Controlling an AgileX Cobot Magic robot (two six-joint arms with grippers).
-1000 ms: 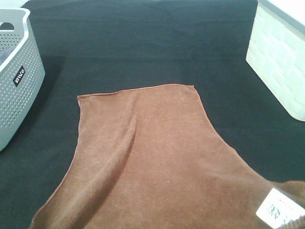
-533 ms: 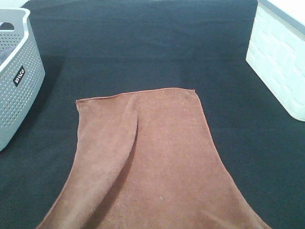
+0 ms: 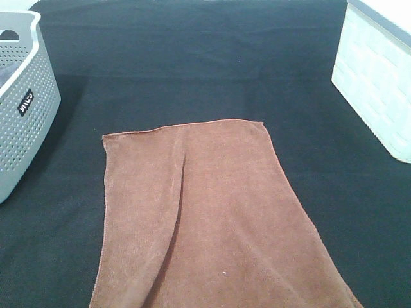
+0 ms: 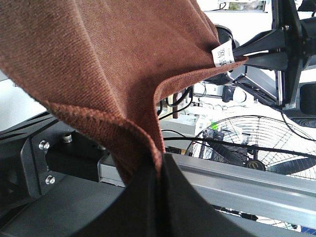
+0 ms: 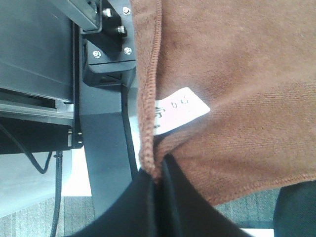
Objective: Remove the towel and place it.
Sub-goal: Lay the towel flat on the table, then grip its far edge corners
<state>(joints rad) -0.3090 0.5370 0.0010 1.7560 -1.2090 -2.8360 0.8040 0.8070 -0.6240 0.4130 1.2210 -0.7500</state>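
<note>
View: high
Towel: the towel (image 3: 218, 212) lies spread on the black-covered bench (image 3: 192, 58). Its far edge runs straight across the middle, and its near part passes out of the lower edge of the view.
Crease: a long crease (image 3: 176, 218) runs from near the far edge toward the near left.
Basket: a grey perforated basket (image 3: 19, 109) stands at the left, apart from the towel.
Bin: a white bin (image 3: 379, 77) stands at the far right, well apart from the towel.

View: left wrist
Left gripper: the left gripper (image 4: 157, 165) is pressed together on the towel's hem, with the cloth pinched between its jaws.
Towel: it rises from the grip and stretches away in the air.
Label: a white label (image 4: 223, 55) sits at the far corner.
Behind: a fan (image 4: 247, 143) and a metal rail (image 4: 247, 182).

View: right wrist
Right gripper: the right gripper (image 5: 159, 173) is clamped tight on the hemmed corner, just beside the label.
Towel: it spreads away from the grip, with its stitched edge running past a black frame (image 5: 106, 148).
</note>
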